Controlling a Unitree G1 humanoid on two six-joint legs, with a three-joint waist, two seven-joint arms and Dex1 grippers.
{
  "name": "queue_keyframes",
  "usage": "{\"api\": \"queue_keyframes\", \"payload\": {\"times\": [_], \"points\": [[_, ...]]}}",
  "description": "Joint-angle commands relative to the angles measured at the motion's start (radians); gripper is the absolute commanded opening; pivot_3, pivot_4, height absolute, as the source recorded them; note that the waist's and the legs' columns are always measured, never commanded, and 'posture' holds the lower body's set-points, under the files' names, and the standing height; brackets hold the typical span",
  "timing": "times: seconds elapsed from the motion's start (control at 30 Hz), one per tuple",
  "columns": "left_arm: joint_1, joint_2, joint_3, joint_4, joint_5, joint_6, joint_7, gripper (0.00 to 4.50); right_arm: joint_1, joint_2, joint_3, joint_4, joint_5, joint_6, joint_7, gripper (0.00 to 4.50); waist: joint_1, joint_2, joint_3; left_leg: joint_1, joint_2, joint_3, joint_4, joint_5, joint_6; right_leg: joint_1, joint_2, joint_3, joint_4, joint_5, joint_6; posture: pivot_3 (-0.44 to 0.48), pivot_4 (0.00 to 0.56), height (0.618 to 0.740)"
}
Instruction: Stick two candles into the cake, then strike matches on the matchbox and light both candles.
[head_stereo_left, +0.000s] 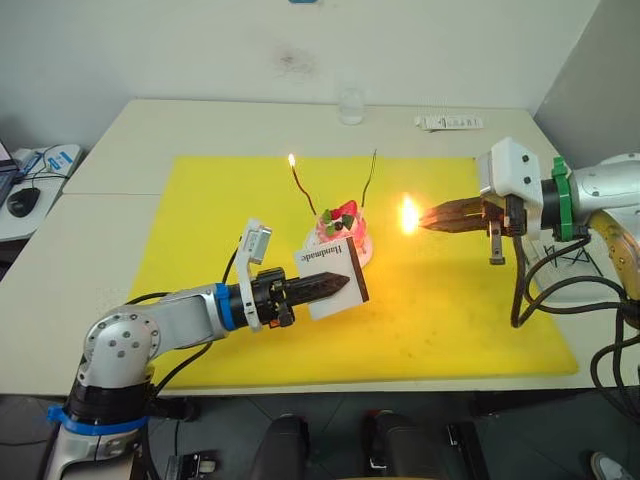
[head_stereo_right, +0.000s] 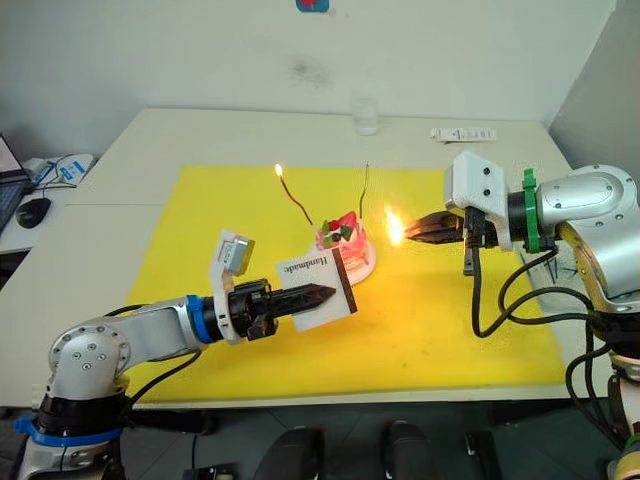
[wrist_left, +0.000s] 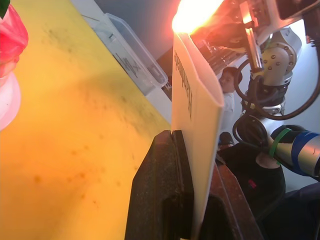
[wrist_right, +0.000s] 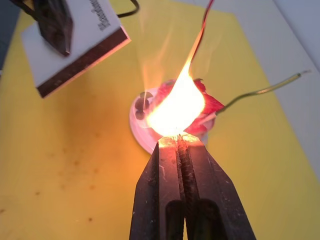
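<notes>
Right gripper (head_stereo_left: 428, 217), fingers clamped on a burning match (head_stereo_left: 410, 215), holds the flame beside the cake (head_stereo_left: 345, 235), near the unlit green candle (head_stereo_left: 370, 180); red-brown candle (head_stereo_left: 300, 185) burns. Left gripper (head_stereo_left: 340, 284) pinches the matchbox (head_stereo_left: 335, 268) clear of the flame.

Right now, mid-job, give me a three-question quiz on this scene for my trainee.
1. True or false: both candles in the cake are lit.
2. What does the left end effector hold?
A. a cup
B. the matchbox
C. a candle
3. Fill in: the flame at the right end effector comes from a burning ____.

Key
1. False. The red-brown candle carries a flame; the green candle does not.
2. B.
3. match, pinched at the fingertips beside the cake.
</notes>
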Motion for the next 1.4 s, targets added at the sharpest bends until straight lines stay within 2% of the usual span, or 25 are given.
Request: {"api": "queue_keyframes", "payload": {"times": [0.03, 0.2, 0.5, 1.07, 1.4], "points": [[0.009, 0.025, 0.023, -0.049, -0.066, -0.006, 0.017, 0.0, 0.005, 0.033, -0.048, 0.025, -0.039, -0.046, -0.087, 0.05, 0.0, 0.0, 0.0, 0.0, 0.0, 0.0, 0.0, 0.0, 0.0, 0.0, 0.0, 0.0, 0.0, 0.0, 0.0, 0.0, 0.15, 0.74], [0.008, 0.04, 0.013, -0.057, -0.095, -0.022, 0.042, 0.0, -0.024, 0.126, -0.032, 0.095, -0.099, -0.076, -0.206, 0.05, -0.002, 0.0, 0.0, 0.0, 0.0, 0.0, 0.0, 0.0, 0.0, -0.001, 0.0, 0.0, 0.001, 0.0, 0.0, 0.0, 0.15, 0.74], [0.014, 0.052, 0.008, -0.07, -0.13, -0.037, 0.067, 0.0, -0.078, 0.214, -0.007, 0.168, -0.171, -0.143, -0.266, 0.05, 0.0, 0.0, 0.0, 0.0, 0.0, 0.001, -0.001, 0.0, 0.0, -0.001, 0.001, 0.001, 0.0, 0.0, 0.0, 0.0, 0.15, 0.74], [0.027, 0.045, -0.021, -0.1, -0.139, -0.069, 0.086, 0.0, -0.16, 0.297, 0.018, 0.293, -0.257, -0.246, -0.29, 0.05, 0.0, 0.0, 0.0, 0.0, 0.0, 0.001, -0.001, 0.0, 0.0, -0.001, 0.001, 0.001, 0.0, 0.0, 0.0, 0.0, 0.15, 0.74], [0.034, 0.051, -0.029, -0.109, -0.142, -0.078, 0.084, 0.0, -0.188, 0.328, 0.022, 0.309, -0.271, -0.265, -0.297, 0.05, -0.001, 0.0, 0.0, 0.0, 0.0, 0.001, -0.001, 0.0, 0.0, -0.001, 0.001, 0.001, 0.0, 0.0, 0.0, 0.0, 0.15, 0.74]]}}
